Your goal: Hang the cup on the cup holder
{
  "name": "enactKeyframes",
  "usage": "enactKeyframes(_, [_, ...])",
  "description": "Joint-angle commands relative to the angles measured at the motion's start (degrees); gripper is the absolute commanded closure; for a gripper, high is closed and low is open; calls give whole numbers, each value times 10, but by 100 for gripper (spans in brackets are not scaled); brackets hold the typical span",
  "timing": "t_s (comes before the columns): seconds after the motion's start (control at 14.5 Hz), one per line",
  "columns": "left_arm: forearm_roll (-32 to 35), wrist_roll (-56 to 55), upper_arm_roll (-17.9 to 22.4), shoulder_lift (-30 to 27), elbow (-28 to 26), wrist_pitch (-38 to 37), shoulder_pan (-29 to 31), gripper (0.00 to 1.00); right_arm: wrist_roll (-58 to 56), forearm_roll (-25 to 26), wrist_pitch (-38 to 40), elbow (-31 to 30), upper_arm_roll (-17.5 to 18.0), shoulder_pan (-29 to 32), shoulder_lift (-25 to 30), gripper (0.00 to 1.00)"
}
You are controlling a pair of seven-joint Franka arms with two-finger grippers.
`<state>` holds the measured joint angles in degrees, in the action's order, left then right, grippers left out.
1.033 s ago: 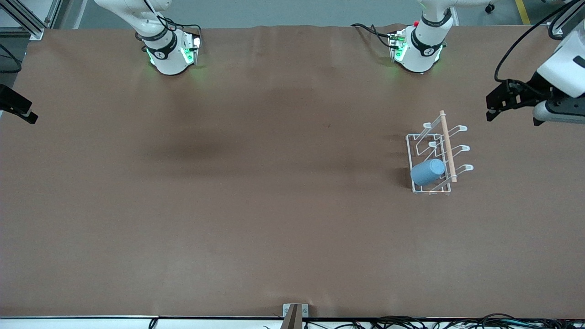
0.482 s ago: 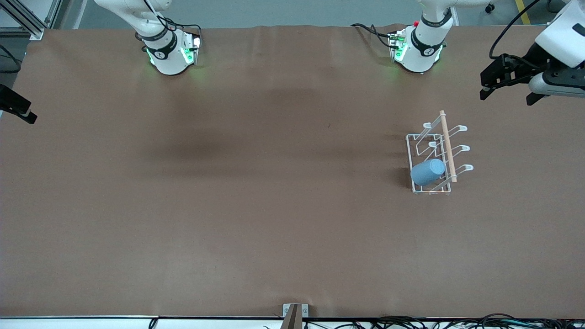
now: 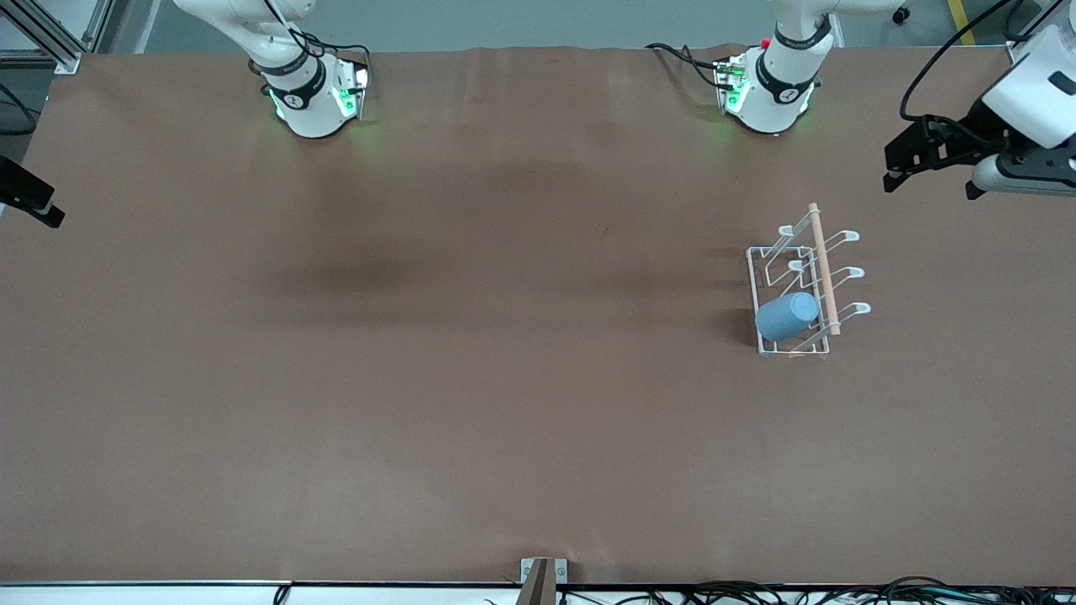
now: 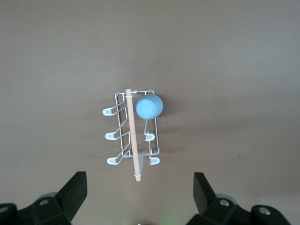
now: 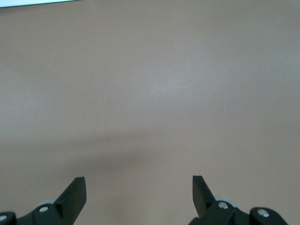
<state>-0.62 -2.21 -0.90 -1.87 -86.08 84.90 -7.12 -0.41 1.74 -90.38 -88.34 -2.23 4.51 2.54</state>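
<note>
The light-blue cup (image 3: pixel 787 316) sits tilted over a prong of the white wire cup holder (image 3: pixel 767 252), at the rack's end nearest the front camera, on the side toward the right arm. No gripper touches it. The left wrist view looks down on the cup (image 4: pixel 149 106) and the cup holder (image 4: pixel 111 111) with its wooden rod (image 4: pixel 131 131). My left gripper (image 3: pixel 930 186) hangs open and empty above the table at the left arm's end, near the rack; its jaws (image 4: pixel 140 185) stand wide. My right gripper (image 3: pixel 38 206) waits open at the table's other end, over bare cover (image 5: pixel 139 187).
A brown cover (image 3: pixel 471 378) spreads over the whole table. The two arm bases (image 3: pixel 313 97) (image 3: pixel 769 92) stand along the edge farthest from the front camera. A small metal bracket (image 3: pixel 542 576) and cables lie at the front edge.
My left gripper has drawn away from the cup holder toward the arm bases' side of the table. Cup, cup holder and right gripper have stayed put.
</note>
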Motion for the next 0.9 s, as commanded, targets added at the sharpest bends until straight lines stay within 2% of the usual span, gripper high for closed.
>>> enactKeyframes(0.0, [-2, -2, 5, -9, -15, 17, -3, 0, 8, 7, 1, 6, 1, 2, 0, 0])
enactKeyframes(0.21, [0, -2, 5, -10, -17, 18, -1, 0, 12, 2, 1, 7, 27, 30, 0, 0])
enactKeyframes(0.41, [2, -3, 2, -12, -18, 18, 3, 0, 13, 3, 1, 7, 24, 20, 0, 0])
enactKeyframes(0.55, [2, -3, 1, -12, -18, 18, 4, 0, 13, 5, 3, 7, 9, 3, -1, 0])
enactKeyframes(0.83, [2, -4, 1, -12, -18, 18, 5, 0, 12, 4, 3, 6, 8, 6, -1, 0])
